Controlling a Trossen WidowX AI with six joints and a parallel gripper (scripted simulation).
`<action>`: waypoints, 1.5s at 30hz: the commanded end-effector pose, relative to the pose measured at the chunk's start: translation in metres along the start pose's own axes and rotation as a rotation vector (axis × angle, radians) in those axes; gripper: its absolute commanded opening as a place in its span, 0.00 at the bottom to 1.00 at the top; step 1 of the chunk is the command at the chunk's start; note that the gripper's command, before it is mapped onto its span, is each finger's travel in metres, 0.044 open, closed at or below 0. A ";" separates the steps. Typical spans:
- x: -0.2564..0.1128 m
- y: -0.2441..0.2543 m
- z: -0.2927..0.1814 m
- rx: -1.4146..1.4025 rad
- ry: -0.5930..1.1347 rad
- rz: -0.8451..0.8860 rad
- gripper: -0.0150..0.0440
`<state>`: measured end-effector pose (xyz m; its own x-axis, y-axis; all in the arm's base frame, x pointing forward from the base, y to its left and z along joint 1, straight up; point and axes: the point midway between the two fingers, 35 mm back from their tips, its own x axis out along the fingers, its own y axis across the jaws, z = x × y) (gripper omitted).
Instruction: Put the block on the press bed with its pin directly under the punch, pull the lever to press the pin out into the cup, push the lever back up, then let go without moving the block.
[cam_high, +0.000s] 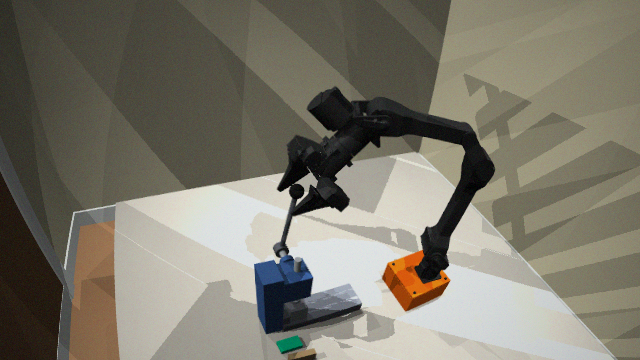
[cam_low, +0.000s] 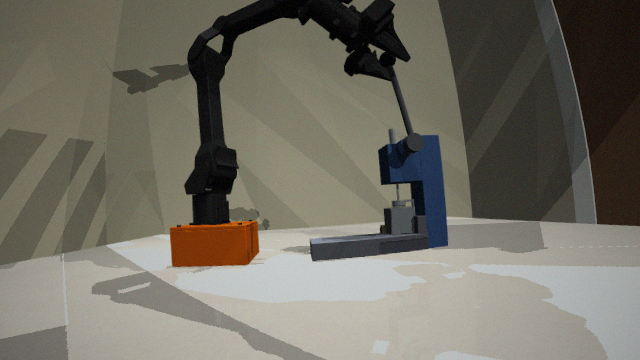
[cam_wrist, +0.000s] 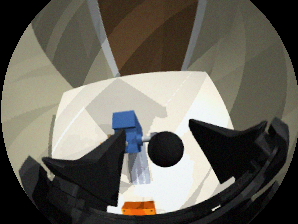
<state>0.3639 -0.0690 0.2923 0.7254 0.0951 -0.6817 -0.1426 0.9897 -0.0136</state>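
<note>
Black and ball-shaped, the knob (cam_high: 296, 191) (cam_low: 387, 59) (cam_wrist: 165, 149) tops a slim grey lever (cam_high: 287, 220) (cam_low: 401, 102) (cam_wrist: 147, 139) that looks stiff and probably smooth enough to slip. I'd take it squarely around the ball, then swing along its arc. The tool (cam_high: 287, 202) (cam_low: 400, 69) (cam_wrist: 157, 127) stands wide open, fingers either side of the knob, gripping nothing. The block (cam_high: 298, 310) (cam_low: 399, 220) sits on the press bed (cam_high: 335, 300) (cam_low: 350, 247) (cam_wrist: 140, 172), seemingly beneath the thin punch (cam_low: 397, 192). It's squat, grey and square-edged, likely rigid and fairly light; its sides would suit a grasp, though now it's best left alone.
</note>
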 end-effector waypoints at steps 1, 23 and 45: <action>0.003 -0.001 -0.002 0.006 0.007 -0.002 0.73; 0.002 -0.001 -0.004 0.006 0.008 -0.002 0.25; -0.004 -0.001 -0.014 0.006 0.009 -0.002 0.25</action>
<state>0.3568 -0.0709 0.2873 0.7239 0.0958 -0.6832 -0.1405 0.9900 -0.0100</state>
